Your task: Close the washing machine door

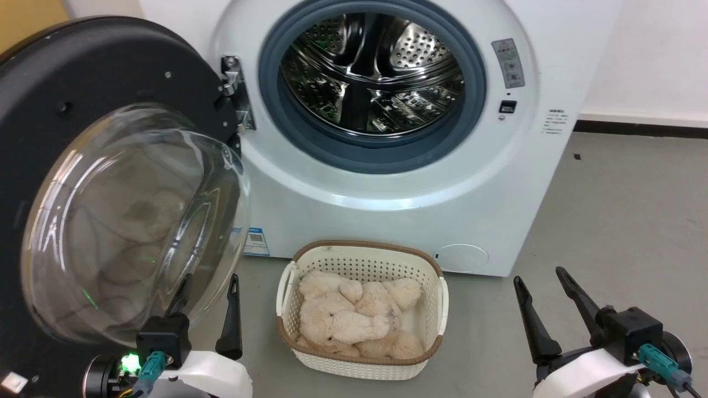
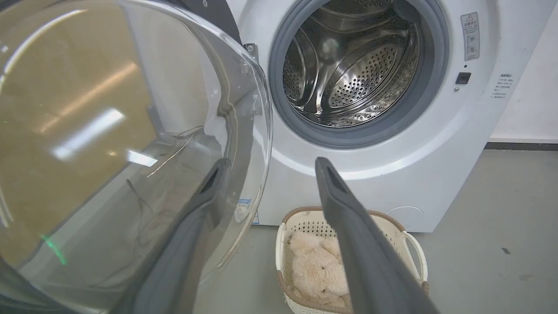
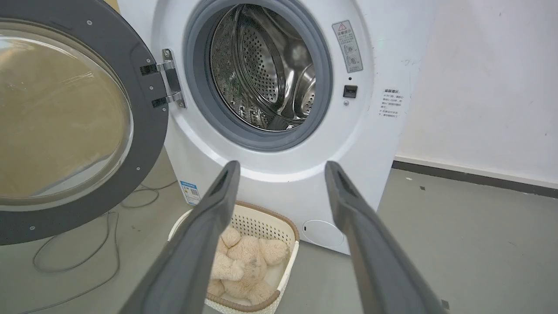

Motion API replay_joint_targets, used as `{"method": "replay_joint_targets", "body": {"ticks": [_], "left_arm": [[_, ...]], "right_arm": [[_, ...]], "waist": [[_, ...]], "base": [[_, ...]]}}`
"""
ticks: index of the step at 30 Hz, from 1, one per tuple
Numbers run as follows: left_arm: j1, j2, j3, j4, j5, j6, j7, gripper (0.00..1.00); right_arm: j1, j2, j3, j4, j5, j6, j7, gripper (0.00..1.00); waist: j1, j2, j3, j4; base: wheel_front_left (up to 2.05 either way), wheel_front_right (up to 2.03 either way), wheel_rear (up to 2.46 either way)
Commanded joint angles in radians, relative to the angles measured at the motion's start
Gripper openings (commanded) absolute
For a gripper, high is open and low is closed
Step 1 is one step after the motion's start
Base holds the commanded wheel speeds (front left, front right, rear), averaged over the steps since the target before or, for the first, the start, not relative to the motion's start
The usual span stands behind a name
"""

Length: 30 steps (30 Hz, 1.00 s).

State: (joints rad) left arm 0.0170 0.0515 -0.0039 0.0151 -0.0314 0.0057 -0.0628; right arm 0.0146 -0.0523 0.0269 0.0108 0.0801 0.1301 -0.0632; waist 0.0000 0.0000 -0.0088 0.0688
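Left wrist view looks along the left gripper (image 2: 272, 162), whose jaws are spread wide and hold nothing. One of its fingers (image 2: 205, 196) is seen in front of the clear glass bowl (image 2: 109, 131) of the washing machine door (image 2: 216, 15). The other finger stands free in front of the washing machine (image 2: 392, 165). I cannot tell if a finger touches the glass.

Head view puts the left gripper (image 1: 211, 279) at the lower edge of the bowl. The right gripper (image 1: 538, 275) is well apart at the lower right, its jaws also spread and empty, above the grey floor (image 1: 608, 221). The door stands fully open at the left on its metal hinge (image 1: 235, 88). The steel drum (image 1: 376, 72) and the grey gasket (image 1: 276, 99) are uncovered.

Between the two grippers a white basket (image 1: 362, 260) sits on the floor just before the machine, under the opening. A beige plush toy (image 1: 354, 320) lies in it.

Right wrist view, past the right gripper's own fingers, gives part of the door's black rim. It also gives a thin cable (image 3: 104, 244) lying on the floor beneath the door.
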Motion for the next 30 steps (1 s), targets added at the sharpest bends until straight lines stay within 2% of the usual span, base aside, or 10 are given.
{"method": "replay_joint_targets", "body": {"ticks": [1,30], "left_arm": [[0.008,0.0,0.004,0.002,-0.009,-0.003,-0.011,1.0],[0.03,-0.001,0.021,-0.007,-0.026,0.003,-0.073,1.0]], "right_arm": [[0.01,0.001,0.006,0.002,0.009,0.0,-0.011,1.0],[0.018,0.001,0.063,0.027,0.076,0.0,-0.073,1.0]], "waist": [[0.0,0.0,-0.002,0.011],[0.0,0.0,-0.021,0.182]], "base": [[0.0,0.0,0.0],[0.0,0.0,0.0]]}}
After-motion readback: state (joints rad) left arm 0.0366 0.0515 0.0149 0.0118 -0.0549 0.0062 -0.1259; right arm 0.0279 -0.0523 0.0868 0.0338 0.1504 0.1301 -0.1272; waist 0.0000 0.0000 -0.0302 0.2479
